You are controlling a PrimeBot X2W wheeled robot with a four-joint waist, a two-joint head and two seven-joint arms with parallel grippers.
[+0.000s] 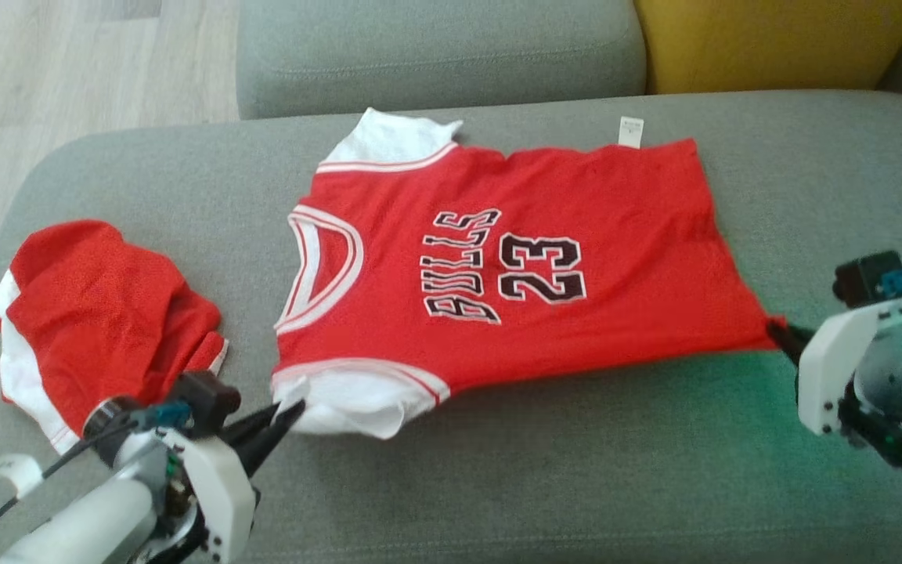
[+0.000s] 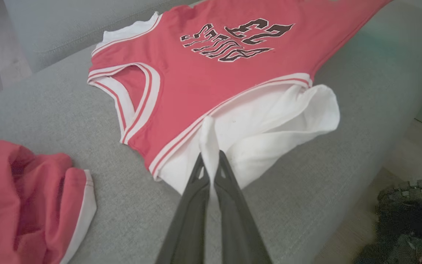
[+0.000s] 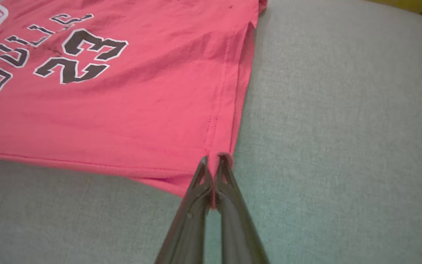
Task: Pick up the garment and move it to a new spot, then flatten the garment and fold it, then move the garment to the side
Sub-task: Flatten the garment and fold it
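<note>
Left gripper pinches garment sleeve, right gripper hem corner.

Grey fabric sofa seat spans centre to 6 o'clock. Grey back cushion at 12 o'clock. Yellow cushion just beside it at 1 o'clock. Pale wood floor at 10–11 o'clock. Soft even light; green tint on seat at 4 o'clock.
</note>
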